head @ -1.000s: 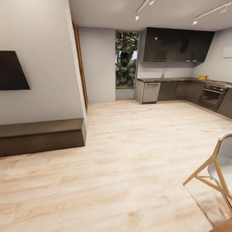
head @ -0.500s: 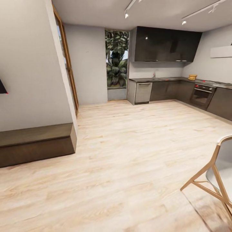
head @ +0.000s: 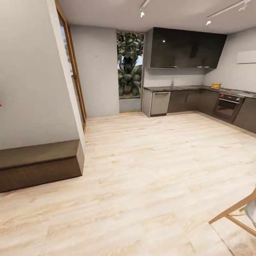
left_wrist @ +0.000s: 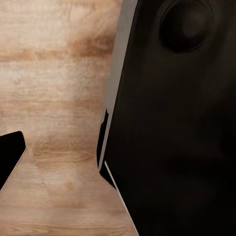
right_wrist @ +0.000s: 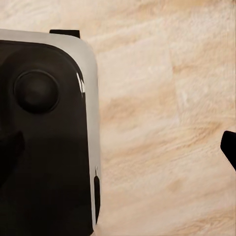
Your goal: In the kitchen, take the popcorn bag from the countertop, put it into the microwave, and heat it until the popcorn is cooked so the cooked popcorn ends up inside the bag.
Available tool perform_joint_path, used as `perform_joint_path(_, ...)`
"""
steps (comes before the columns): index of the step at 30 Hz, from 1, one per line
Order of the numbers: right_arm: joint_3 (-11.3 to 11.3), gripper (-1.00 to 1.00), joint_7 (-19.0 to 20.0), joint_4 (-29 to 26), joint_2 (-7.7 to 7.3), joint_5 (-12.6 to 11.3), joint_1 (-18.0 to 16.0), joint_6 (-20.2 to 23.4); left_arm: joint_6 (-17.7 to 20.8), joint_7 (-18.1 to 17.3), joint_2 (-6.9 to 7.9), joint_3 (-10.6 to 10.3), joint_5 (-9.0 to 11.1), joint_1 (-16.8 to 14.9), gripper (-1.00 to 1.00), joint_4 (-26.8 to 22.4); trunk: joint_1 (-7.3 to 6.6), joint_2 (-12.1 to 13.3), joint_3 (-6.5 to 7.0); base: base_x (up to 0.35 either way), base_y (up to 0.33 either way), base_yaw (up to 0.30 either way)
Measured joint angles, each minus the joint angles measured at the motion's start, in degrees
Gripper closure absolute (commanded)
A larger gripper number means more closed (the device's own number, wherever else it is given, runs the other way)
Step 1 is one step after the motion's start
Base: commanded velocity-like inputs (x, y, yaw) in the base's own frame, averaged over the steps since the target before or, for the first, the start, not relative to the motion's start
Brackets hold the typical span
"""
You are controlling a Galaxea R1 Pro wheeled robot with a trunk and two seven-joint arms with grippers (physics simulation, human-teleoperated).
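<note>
Crossing floor (head: 149, 167) toward kitchen | bag (head: 216, 85) sits on counter (head: 185, 87) at far right, near oven (head: 227, 106) | we judge it soft, light; take it below the rim | microwave not spotted | jaws: cannot tell, both arms

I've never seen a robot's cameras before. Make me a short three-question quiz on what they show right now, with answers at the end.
1. True or false: the popcorn bag sits on the countertop at the far side of the kitchen.
2. What lies between the robot and the dark cabinets?
A. a rug
B. light wood floor
C. a dining table
3. Fill in: the built-in oven is set into the cabinets just ____ the level of the bag.

Key
1. True; it is a small tan shape, far off.
2. B.
3. Below, slightly to its right in the head view.
</note>
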Motion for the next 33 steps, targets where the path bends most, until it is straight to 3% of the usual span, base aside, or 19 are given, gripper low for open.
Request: perform_joint_path(33, -0.04, -1.00, -0.01, 0.00, 0.00, -0.03, 0.00, 0.01, 0.00, 0.00, -0.09, 0.00, -0.02, 0.00, -1.00, 0.00, 0.00, 0.00, 0.00, 0.333, 0.102, 0.000)
